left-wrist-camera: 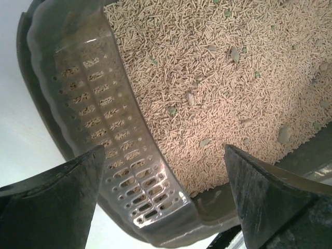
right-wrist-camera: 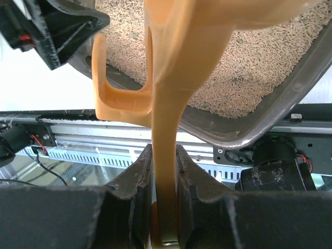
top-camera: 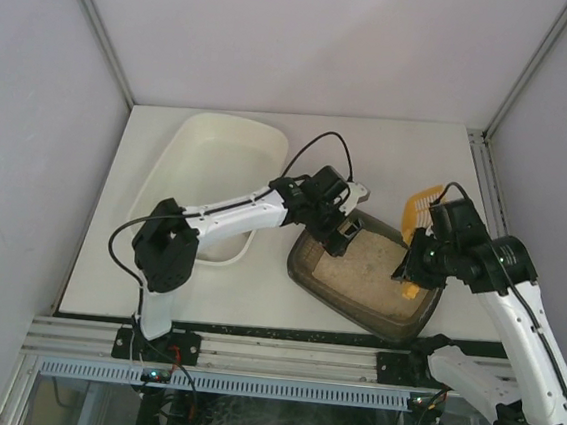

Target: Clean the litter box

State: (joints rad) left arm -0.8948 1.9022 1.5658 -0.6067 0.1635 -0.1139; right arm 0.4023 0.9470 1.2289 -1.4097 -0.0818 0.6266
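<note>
The litter box (top-camera: pixel 310 275) lies slanted near the table's front, with pale pellet litter (top-camera: pixel 363 275) inside. My left gripper (top-camera: pixel 340 230) hangs open over its far left corner. In the left wrist view the perforated inner wall (left-wrist-camera: pixel 104 119) and thick rim sit between the spread fingers (left-wrist-camera: pixel 57 199), and small greyish clumps (left-wrist-camera: pixel 284 135) dot the litter (left-wrist-camera: pixel 207 78). My right gripper (top-camera: pixel 424 261) is shut on the handle of an orange slotted scoop (top-camera: pixel 423 206) above the box's right side. Both of that gripper's (right-wrist-camera: pixel 165 150) jaws press the scoop handle (right-wrist-camera: pixel 171 93), with the litter box rim (right-wrist-camera: pixel 270 119) beyond.
A larger white tub (top-camera: pixel 214 156) stands at the back left, with the left arm reaching across its near right corner. An aluminium rail (top-camera: pixel 270 352) runs along the table's near edge. White enclosure walls close in the back and both sides.
</note>
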